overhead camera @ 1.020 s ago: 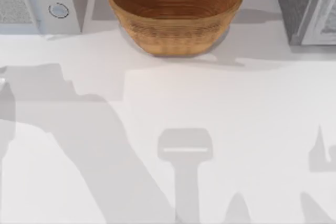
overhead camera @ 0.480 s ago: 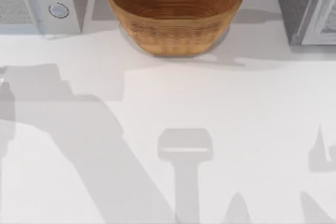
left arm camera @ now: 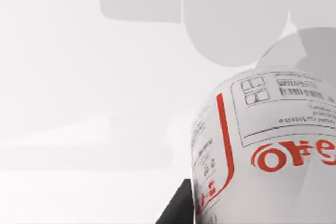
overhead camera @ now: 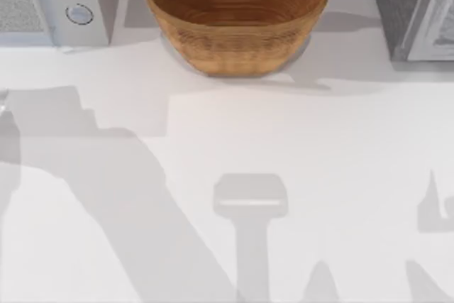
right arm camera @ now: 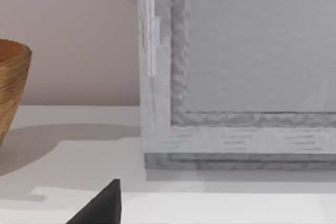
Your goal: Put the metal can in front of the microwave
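Rendered kitchen counter, microwave point(overhead camera: 53, 5), wicker bowl point(overhead camera: 236, 15)

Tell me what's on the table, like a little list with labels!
metal can: white label with red print, close up in the left wrist view
microwave: light grey, two round dials, back left of the table
wicker bowl: brown, back middle
darker grey appliance: back right
table: white, with arm shadows across it

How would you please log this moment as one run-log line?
metal can: close before left wrist camera | microwave: table's back left | wicker bowl: back centre
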